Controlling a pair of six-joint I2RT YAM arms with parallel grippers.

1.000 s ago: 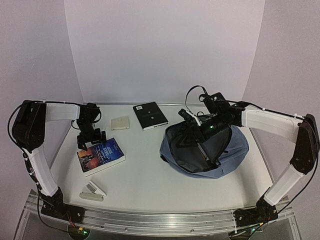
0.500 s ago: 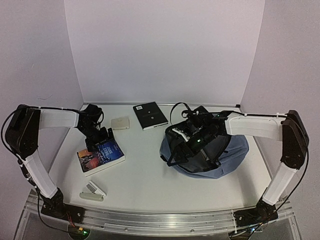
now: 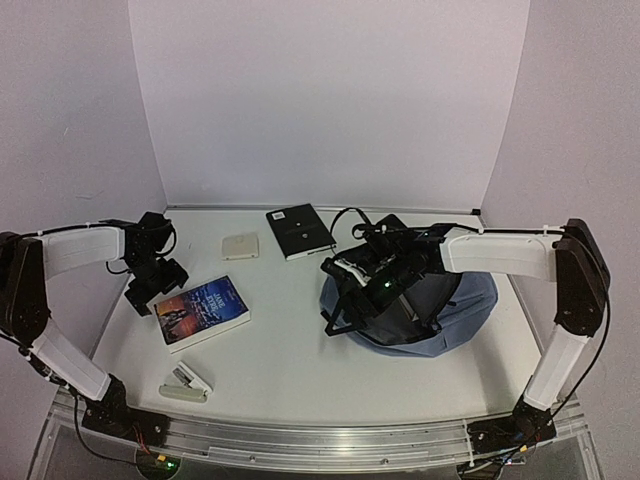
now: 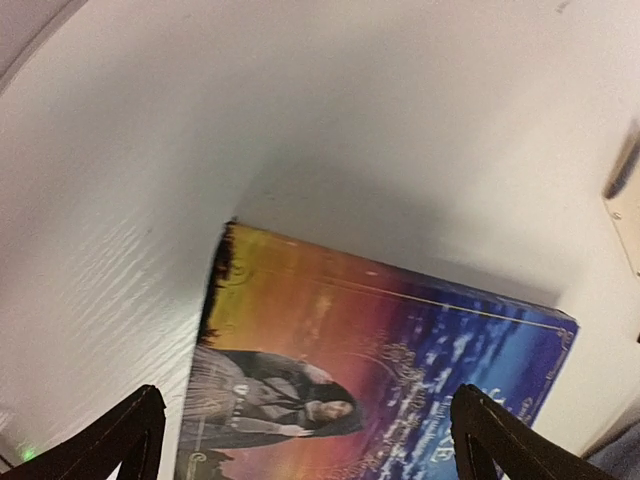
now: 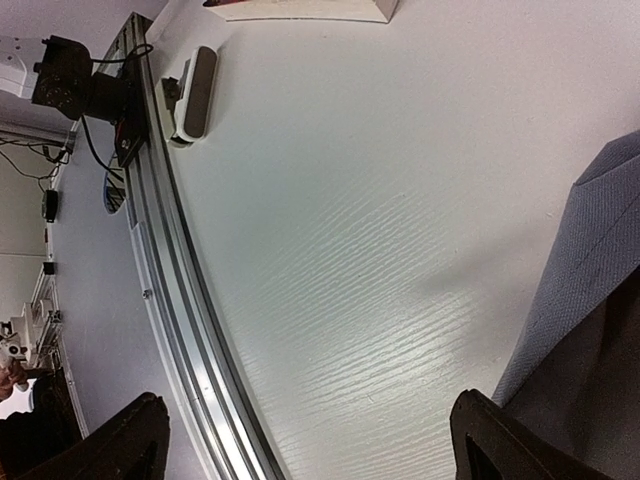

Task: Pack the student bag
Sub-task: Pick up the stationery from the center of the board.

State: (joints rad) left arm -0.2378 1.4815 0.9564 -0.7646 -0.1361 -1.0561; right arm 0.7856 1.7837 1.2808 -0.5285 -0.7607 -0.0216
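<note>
The student bag (image 3: 478,292) is a soft blue-grey backpack lying at the right of the table, its dark lining facing up; its grey fabric edge (image 5: 600,250) shows in the right wrist view. My right gripper (image 3: 338,298) hangs open over the bag's left rim, with only bare table between its fingertips (image 5: 315,440). A colourful book (image 3: 203,310) lies flat at the left. My left gripper (image 3: 155,288) stands open at the book's left end, just above its cover (image 4: 370,370); nothing is held.
A black notebook (image 3: 300,230) and a small cream pad (image 3: 240,246) lie at the back. A white stapler (image 3: 187,380) rests near the front left, also seen as the stapler (image 5: 195,90) beside the metal front rail (image 5: 190,330).
My left gripper has drawn back from the book's far edge to its left end. My right arm has moved down and slightly toward the front at the bag's left rim. Both stayed open.
</note>
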